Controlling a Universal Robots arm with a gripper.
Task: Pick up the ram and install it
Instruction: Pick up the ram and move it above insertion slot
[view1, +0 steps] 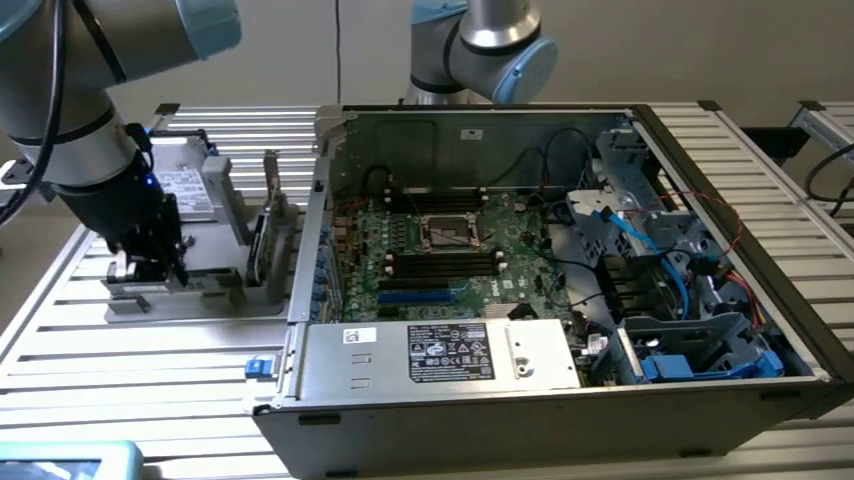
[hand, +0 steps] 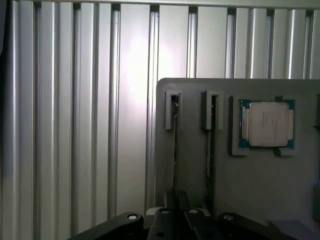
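While the thin green ram stick (hand: 175, 150) starts to leave its grey holder (hand: 250, 190), the black gripper (hand: 177, 209) pinches it, lifting it.

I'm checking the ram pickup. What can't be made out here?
Wrist view: the ram stands edge-on in the gripper; chips and label are out of sight.
Wrist view: the picture's edge cuts off the holder past the processor chip.
Exterior view: the gripper blocks the holder's slots, hiding the ram.
Exterior view: the motherboard slots' notches are too small to make out.
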